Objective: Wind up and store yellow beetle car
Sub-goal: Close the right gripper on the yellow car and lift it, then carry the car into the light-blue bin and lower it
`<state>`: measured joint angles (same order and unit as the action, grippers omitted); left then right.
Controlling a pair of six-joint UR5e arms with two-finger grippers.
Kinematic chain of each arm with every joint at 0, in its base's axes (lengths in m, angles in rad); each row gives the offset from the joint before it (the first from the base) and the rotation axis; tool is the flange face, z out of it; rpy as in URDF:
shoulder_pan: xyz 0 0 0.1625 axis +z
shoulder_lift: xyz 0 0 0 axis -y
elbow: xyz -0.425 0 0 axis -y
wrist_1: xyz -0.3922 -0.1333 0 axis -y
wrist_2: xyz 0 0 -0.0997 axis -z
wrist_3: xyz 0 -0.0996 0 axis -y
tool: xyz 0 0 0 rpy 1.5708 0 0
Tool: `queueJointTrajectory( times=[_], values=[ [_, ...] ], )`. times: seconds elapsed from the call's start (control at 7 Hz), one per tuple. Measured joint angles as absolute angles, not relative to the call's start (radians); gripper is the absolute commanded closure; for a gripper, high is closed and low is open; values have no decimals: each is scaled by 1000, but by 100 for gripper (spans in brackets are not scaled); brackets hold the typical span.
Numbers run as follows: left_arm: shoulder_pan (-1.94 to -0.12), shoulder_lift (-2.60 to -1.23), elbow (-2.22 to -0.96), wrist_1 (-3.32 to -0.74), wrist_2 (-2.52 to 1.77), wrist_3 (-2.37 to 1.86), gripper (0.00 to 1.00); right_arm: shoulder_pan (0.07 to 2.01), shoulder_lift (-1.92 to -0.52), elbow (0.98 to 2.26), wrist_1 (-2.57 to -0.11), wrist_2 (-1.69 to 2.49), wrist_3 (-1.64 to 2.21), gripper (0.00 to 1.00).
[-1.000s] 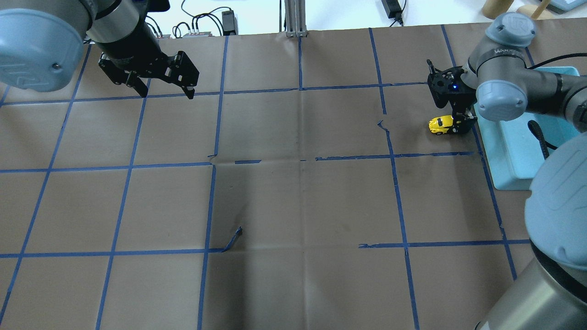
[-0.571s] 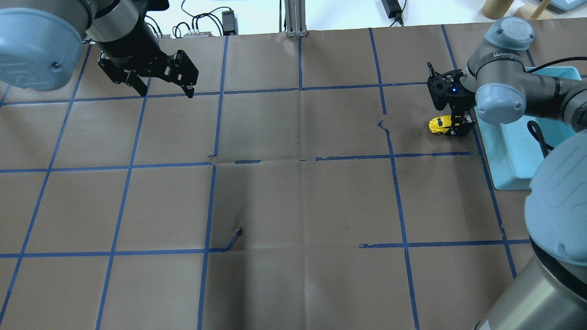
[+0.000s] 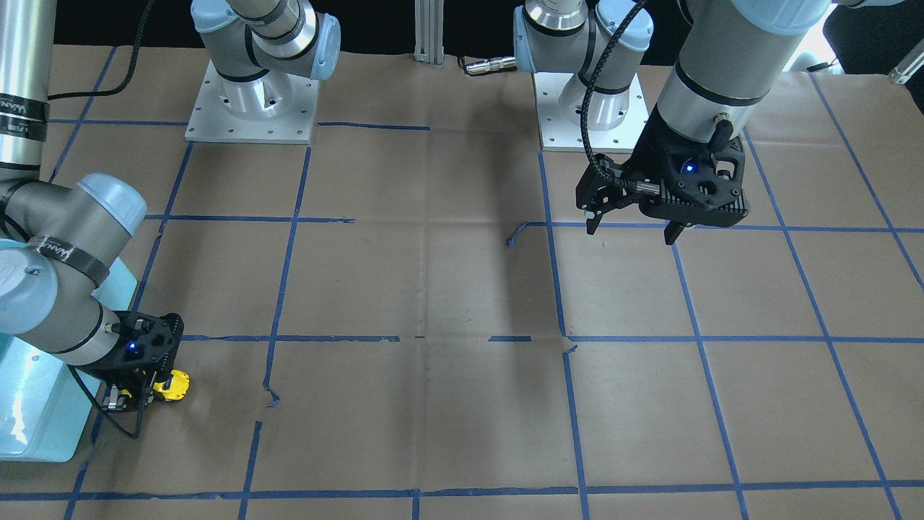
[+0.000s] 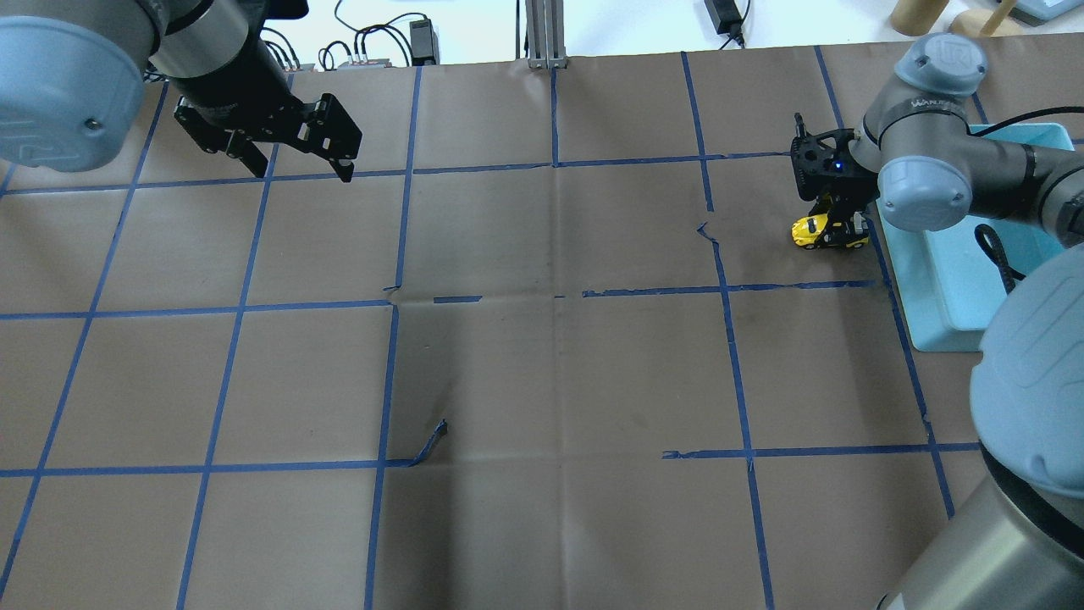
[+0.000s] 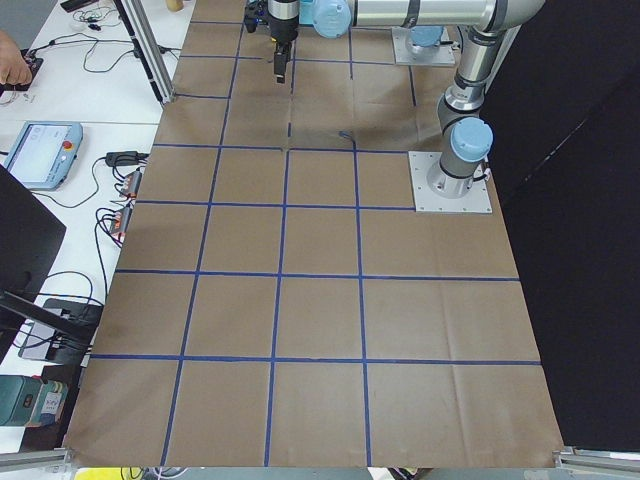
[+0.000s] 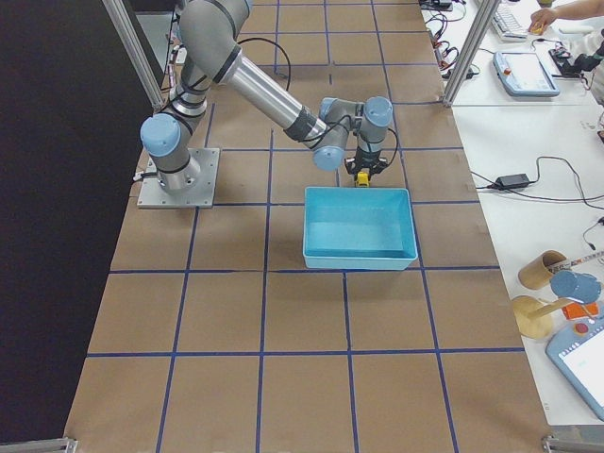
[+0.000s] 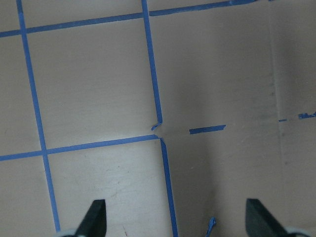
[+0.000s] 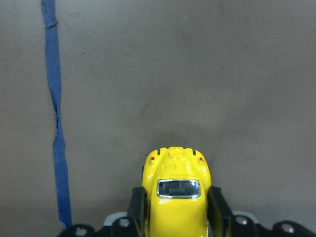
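Note:
The yellow beetle car (image 4: 815, 230) is at the right side of the brown paper, just left of the blue bin. My right gripper (image 4: 840, 230) is shut on its sides. The right wrist view shows the car (image 8: 175, 195) between the two fingers (image 8: 139, 210), tail pointing away, low over the paper. It also shows in the front-facing view (image 3: 173, 385) and the exterior right view (image 6: 361, 176). I cannot tell if its wheels touch the paper. My left gripper (image 4: 301, 172) hangs open and empty above the far left of the table, also in the front-facing view (image 3: 632, 232).
A light-blue bin (image 4: 910, 288) stands at the table's right edge, right beside the right gripper, also seen in the exterior right view (image 6: 359, 260). The brown paper has a blue tape grid with torn, lifted bits (image 4: 432, 440). Cables and a metal post (image 4: 546, 34) are at the far edge.
The right gripper has come down slightly and closed on the car. The left gripper has stayed in place.

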<state>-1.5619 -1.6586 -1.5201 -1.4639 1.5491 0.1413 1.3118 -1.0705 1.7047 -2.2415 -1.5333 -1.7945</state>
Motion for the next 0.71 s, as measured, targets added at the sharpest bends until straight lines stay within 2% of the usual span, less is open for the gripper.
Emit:
queueJointTrajectory(
  times=[0.29, 0.71],
  values=[
    [-1562, -1664, -1514, -1463, 1549, 146, 0, 1324, -1119, 1630, -2167, -1519, -1711, 86],
    [-1563, -1668, -1512, -1462, 1549, 144, 0, 1356, -1157, 1423, -1933, -1449, -1608, 86]
  ],
)
